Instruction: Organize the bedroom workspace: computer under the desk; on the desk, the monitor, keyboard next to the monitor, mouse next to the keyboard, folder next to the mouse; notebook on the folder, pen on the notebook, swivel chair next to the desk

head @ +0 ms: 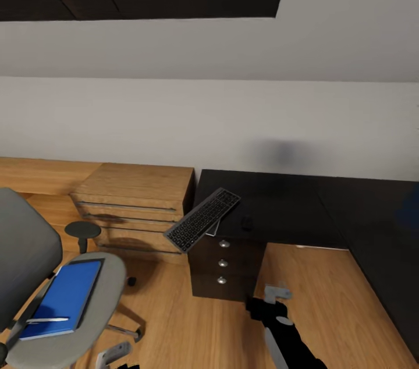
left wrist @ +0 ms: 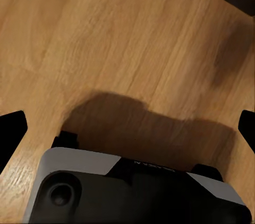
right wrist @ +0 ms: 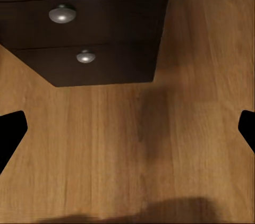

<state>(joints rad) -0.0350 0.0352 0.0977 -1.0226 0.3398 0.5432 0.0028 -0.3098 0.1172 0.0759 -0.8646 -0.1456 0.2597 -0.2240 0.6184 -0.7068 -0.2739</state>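
Under the sloped ceiling, the keyboard (head: pixel 202 220) overhangs the black surface (head: pixel 279 206); folder (head: pixel 65 297) and pen (head: pixel 48 319) lie on the chair (head: pixel 87 322). Both arms' fingers are spread.

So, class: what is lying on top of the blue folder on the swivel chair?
A thin white pen lies across the blue folder on the swivel chair seat. No separate notebook can be made out; anything under the folder is covered.

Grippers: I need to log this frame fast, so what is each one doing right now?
Left gripper: open, holding nothing, over bare wood floor.
Right gripper: open, holding nothing, facing the drawer unit.
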